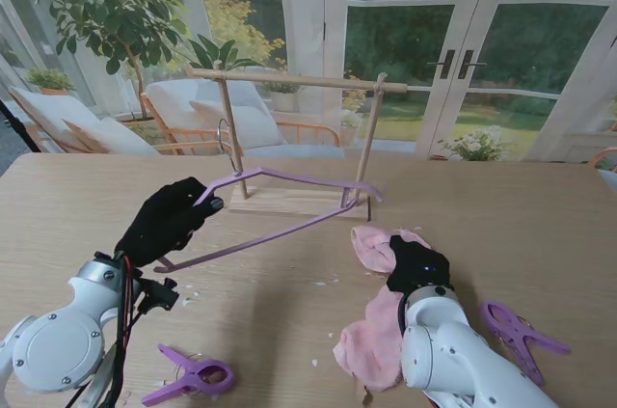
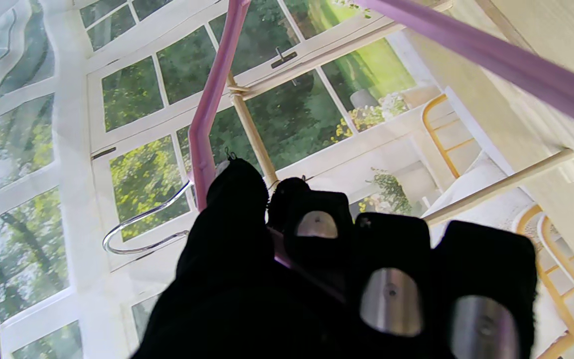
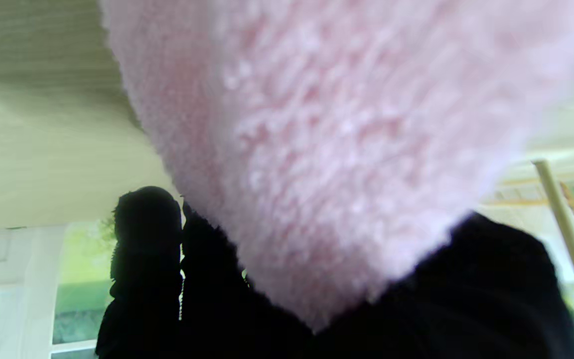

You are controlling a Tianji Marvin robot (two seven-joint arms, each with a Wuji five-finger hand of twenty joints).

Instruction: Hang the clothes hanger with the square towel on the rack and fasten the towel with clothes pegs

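My left hand in its black glove is shut on the purple clothes hanger, lifted off the table in front of the wooden rack. The hanger's metal hook shows beside my fingers in the left wrist view. To the right, my right hand is shut on the pink square towel, which lies crumpled on the table and fills the right wrist view. One purple peg lies near my left arm. Another purple peg lies right of my right arm.
The rack's base stands mid-table, its far post close to the hanger's tip. Small white crumbs dot the wooden table. Glass doors, a plant and garden chairs lie behind.
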